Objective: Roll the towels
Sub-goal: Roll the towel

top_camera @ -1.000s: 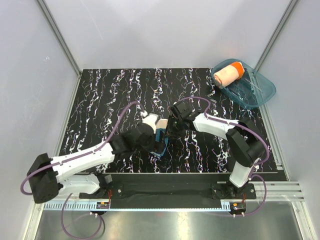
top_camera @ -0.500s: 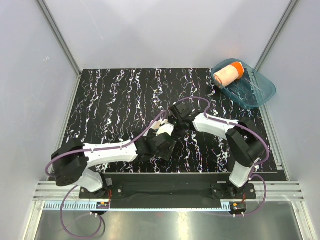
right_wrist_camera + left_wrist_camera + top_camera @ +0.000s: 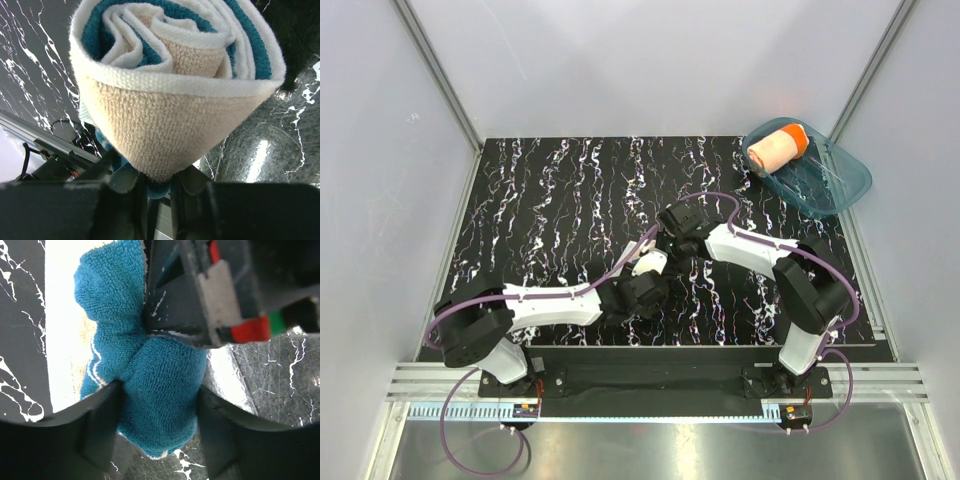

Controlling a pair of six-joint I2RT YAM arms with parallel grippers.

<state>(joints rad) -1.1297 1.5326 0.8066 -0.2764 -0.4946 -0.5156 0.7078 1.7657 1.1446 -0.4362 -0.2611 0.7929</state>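
The teal-blue towel (image 3: 175,75) is rolled into a tight spiral of teal, white and cream layers. My right gripper (image 3: 157,182) is shut on its lower edge. In the top view only a pale end of this towel (image 3: 649,263) shows between the two arms at the mat's middle. In the left wrist view my left gripper (image 3: 157,427) has a finger against each side of the roll's teal end (image 3: 155,390), just above the mat. The orange towel (image 3: 775,147) lies rolled in the tub. In the top view my left gripper (image 3: 642,290) sits just below my right gripper (image 3: 665,250).
A translucent teal plastic tub (image 3: 830,185) stands at the back right, partly over the edge of the black marbled mat (image 3: 540,200). Grey walls close in on three sides. Both arms cross over the mat's front middle, and a metal rail runs along the near edge.
My left arm has swung in from the left and its gripper has come around the roll's near end, its jaws narrowing onto it. The right gripper has kept its hold and place.
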